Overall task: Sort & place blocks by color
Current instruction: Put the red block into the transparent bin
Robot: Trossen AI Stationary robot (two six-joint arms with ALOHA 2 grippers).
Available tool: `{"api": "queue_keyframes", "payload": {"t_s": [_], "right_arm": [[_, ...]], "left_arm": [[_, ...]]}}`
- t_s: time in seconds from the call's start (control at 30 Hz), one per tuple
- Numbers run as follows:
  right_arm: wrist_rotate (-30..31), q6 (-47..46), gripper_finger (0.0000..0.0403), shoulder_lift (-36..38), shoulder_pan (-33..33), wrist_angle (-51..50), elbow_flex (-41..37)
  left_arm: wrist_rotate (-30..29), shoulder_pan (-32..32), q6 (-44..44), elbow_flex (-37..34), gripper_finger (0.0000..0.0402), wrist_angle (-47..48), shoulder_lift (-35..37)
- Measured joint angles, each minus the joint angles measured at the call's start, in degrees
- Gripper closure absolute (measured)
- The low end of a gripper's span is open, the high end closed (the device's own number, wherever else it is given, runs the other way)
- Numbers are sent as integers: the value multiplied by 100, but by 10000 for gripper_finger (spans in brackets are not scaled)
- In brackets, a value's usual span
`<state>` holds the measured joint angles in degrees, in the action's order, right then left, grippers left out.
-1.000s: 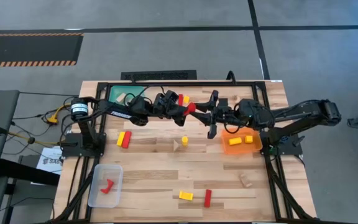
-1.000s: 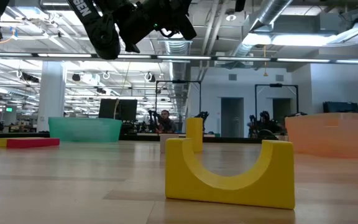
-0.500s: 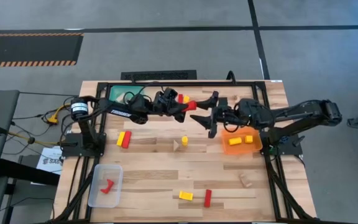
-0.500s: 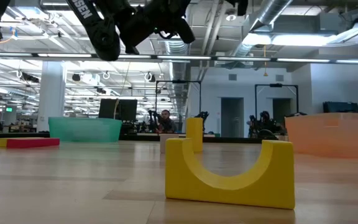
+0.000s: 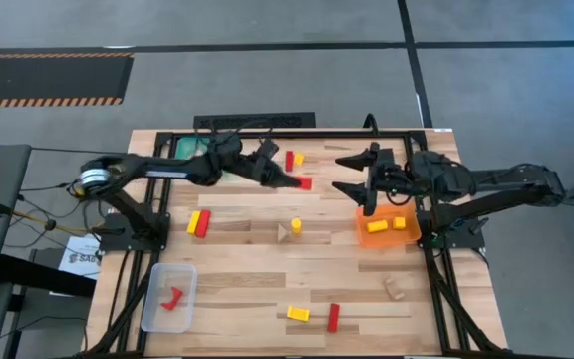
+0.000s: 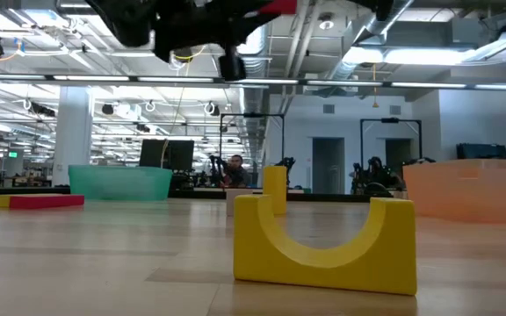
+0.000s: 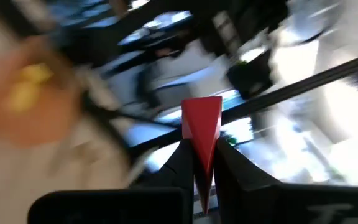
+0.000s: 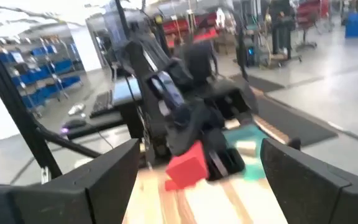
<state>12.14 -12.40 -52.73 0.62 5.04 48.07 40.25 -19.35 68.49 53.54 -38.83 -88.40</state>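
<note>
A pale wooden table (image 5: 267, 284) stands on a grey workshop floor, with loose blocks scattered over it and three trays at its edges: a teal tray (image 5: 189, 148) at the far left, an orange tray (image 5: 371, 237) on the right holding two yellow blocks (image 5: 387, 224), and a clear tray (image 5: 155, 304) at the near left with a red piece in it

The step in hand looks like a handover just finished, with a red block now to be carried to its colour's tray. The left gripper (image 5: 297, 181) hangs above the far middle of the table with its jaws closed on a red triangular block (image 7: 202, 127); the left wrist view shows the wedge pinched between the two fingers, its broad end sticking out past their tips. The right gripper (image 5: 355, 174) hovers just to the right of it, jaws spread wide and empty, apart from the block

Judging by the red piece already there, the next move calls for swinging the left arm back toward the clear tray at the near left, lowering over it and letting go. Red, yellow and bare wooden blocks remain on the table
</note>
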Motion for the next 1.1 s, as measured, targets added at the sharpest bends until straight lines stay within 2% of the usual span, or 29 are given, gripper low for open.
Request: {"api": "queue_keyframes", "payload": {"t_s": [0.1,0.23,0.37,0.47,0.57,0.73,0.87,1.0,1.1], "right_arm": [[84,-127,63,-18,0,-272,0],[125,-135,69,-274,-2,-340,-1],[125,-130,69,-679,-2,-219,-2],[89,-132,69,-1041,-2,-79,-2],[-201,-168,70,-1399,-3,259,-2],[-657,-263,71,-1876,-9,963,-2],[-777,-278,72,-2049,-82,1114,30],[-785,-276,72,-2083,-175,1128,133],[-786,-274,72,-2079,-249,1142,177]], "left_arm": [[-286,67,-1280,0,396,2290,695],[-1144,326,-2578,0,396,5345,1553],[-2102,914,-3363,0,394,7762,2109],[-2765,1632,-3438,-25,392,8917,2357],[-2930,2382,-2772,-250,394,9408,2503],[-2275,3867,-1881,-527,394,9516,2522],[-2089,4928,-1589,-531,394,9217,2524],[-2017,5694,-1121,-585,395,9314,2524],[-1955,6010,-583,-851,394,9401,2518]]}}
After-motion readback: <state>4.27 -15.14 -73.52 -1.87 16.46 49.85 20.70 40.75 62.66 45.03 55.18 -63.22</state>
